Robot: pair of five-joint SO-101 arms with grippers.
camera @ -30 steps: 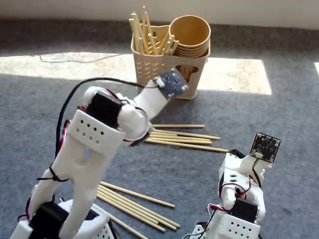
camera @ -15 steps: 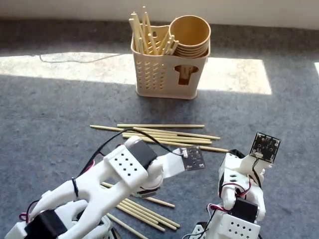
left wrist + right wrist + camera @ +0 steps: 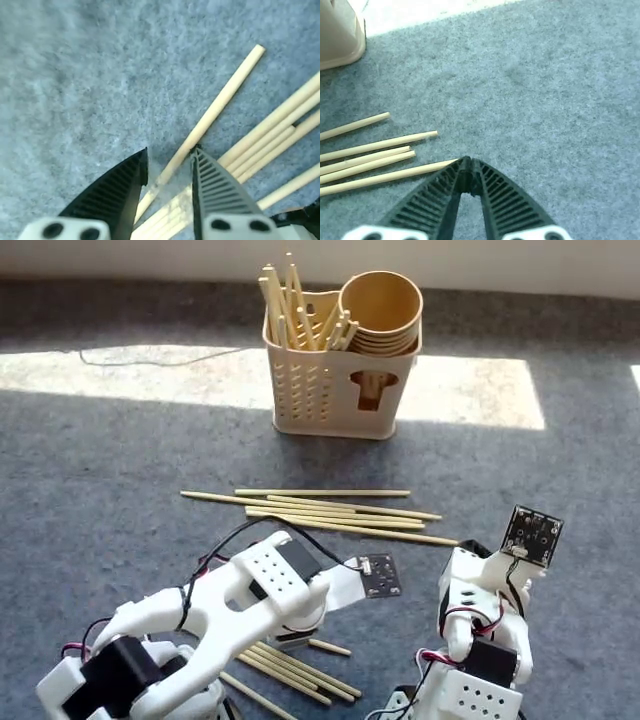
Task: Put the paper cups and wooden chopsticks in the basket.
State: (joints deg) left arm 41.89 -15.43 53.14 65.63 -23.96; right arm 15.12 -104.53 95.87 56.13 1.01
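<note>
Left fingers (image 3: 120, 192) parted narrowly, astride one pale, round wooden chopstick (image 3: 215, 107) lying on the grey surface (image 3: 75, 75) | my right fingers (image 3: 435, 200) pinched together, empty | paper cups (image 3: 382, 305) stacked in basket (image 3: 330, 400)

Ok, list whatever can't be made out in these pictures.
- High view: the left arm covers part of the near chopsticks, so their count is hidden.
- High view: the basket wall hides the paper cups' lower parts; the stack's number is unclear.
- Right wrist view: the farther chopsticks, beside the right gripper, are cut off by the edge.
- Left wrist view: the left gripper covers some near ends.
</note>
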